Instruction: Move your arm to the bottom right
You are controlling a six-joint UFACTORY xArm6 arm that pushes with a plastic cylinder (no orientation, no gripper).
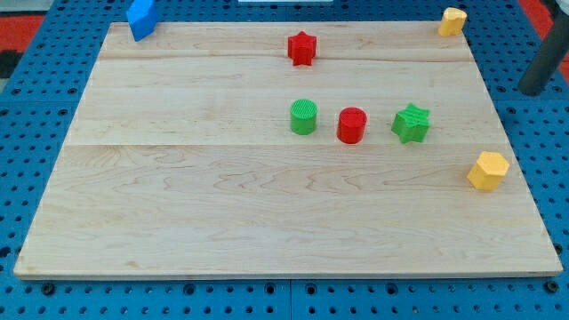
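Hanging off the board's right edge, my tip (532, 92) stands over the blue pegboard; no jaws exist here.

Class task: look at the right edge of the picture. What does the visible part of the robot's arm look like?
Only a short stretch of the rod shows: dark grey, straight, smooth and round like a tube. No cables or markings are visible. My tip is clearly visible.

The board (178, 204) was pale, matt, grained wood, the green cylinder (303, 117) looked like ribbed plastic, and the rod (544, 60) was dark and matt.
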